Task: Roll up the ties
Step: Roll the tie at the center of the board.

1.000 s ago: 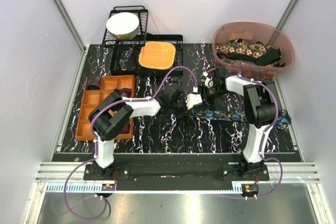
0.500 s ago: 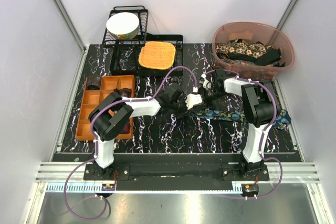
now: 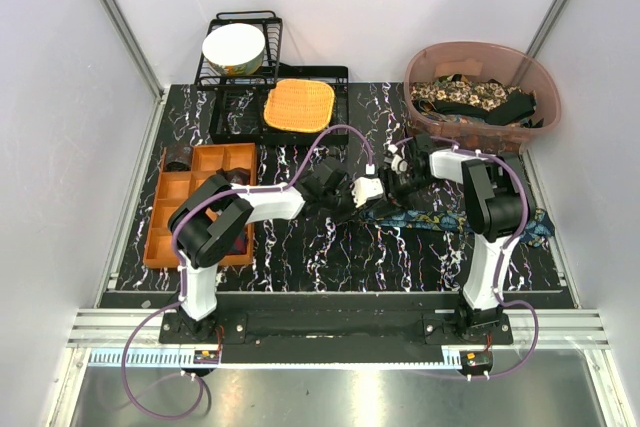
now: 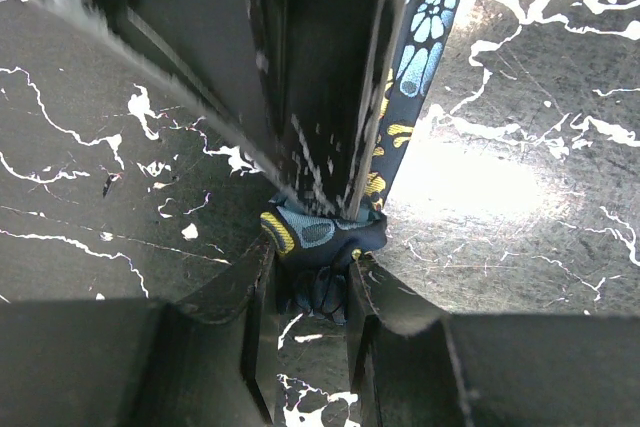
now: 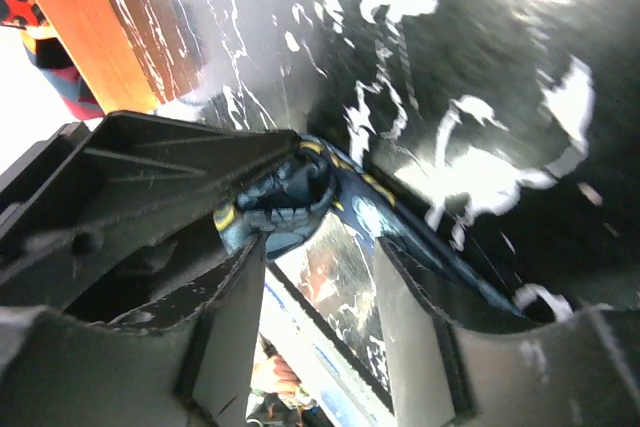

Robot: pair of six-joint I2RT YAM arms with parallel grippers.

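Black marbled tabletop (image 3: 300, 257), mid-roll: my left fingers (image 4: 395, 309) pinch the coiled end of the blue tie (image 4: 325, 232), its tail trailing off to the right. My right fingers (image 5: 235, 317) stand apart beside the coil, gripping nothing. Next, I judge, they must turn the coil along the tail.

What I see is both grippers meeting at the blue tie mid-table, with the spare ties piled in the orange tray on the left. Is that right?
Not quite. The spare ties are piled in the pinkish tub at the back right, as the top external view shows. The left gripper and right gripper do meet at the blue tie mid-table.
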